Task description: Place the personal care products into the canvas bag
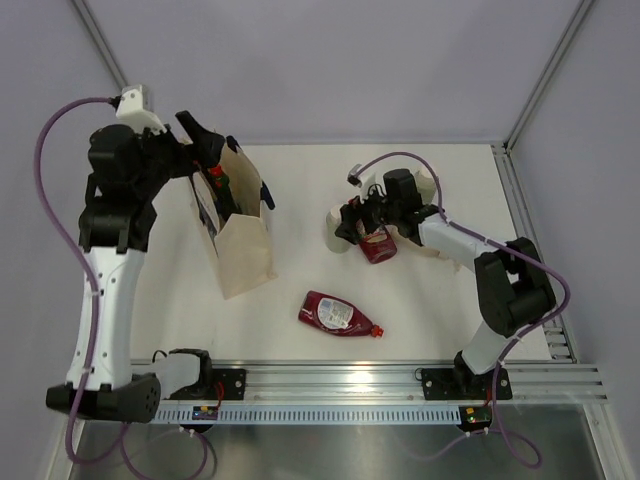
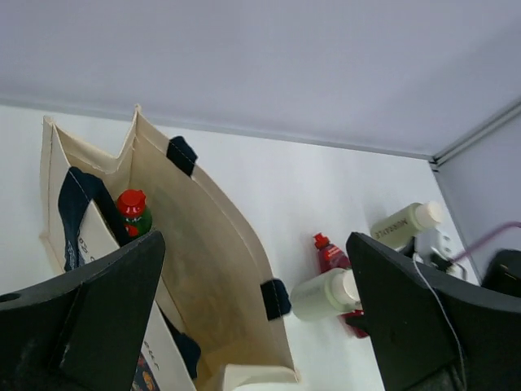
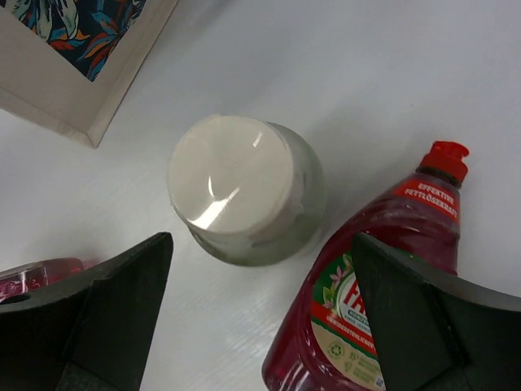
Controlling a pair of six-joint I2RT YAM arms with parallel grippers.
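The cream canvas bag (image 1: 245,245) stands upright, mouth open. A green bottle with a red cap (image 1: 217,181) is inside it, also in the left wrist view (image 2: 133,213). My left gripper (image 1: 205,150) is open and empty above the bag's mouth (image 2: 252,326). My right gripper (image 1: 358,222) is open and empty, low over the gap between an upright pale green bottle with a white cap (image 3: 244,187) and a lying dark red bottle (image 3: 383,285). A second dark red bottle (image 1: 338,313) lies nearer the front. Another pale green bottle (image 2: 407,224) lies behind the right arm. A beige-pink bottle shows partly under the right arm.
The bag's navy handles (image 2: 182,154) hang at its rim, and its printed side (image 3: 81,32) faces the right gripper. A metal frame rail (image 1: 530,230) runs along the table's right edge. The right arm's cable (image 1: 400,158) loops over the far bottles.
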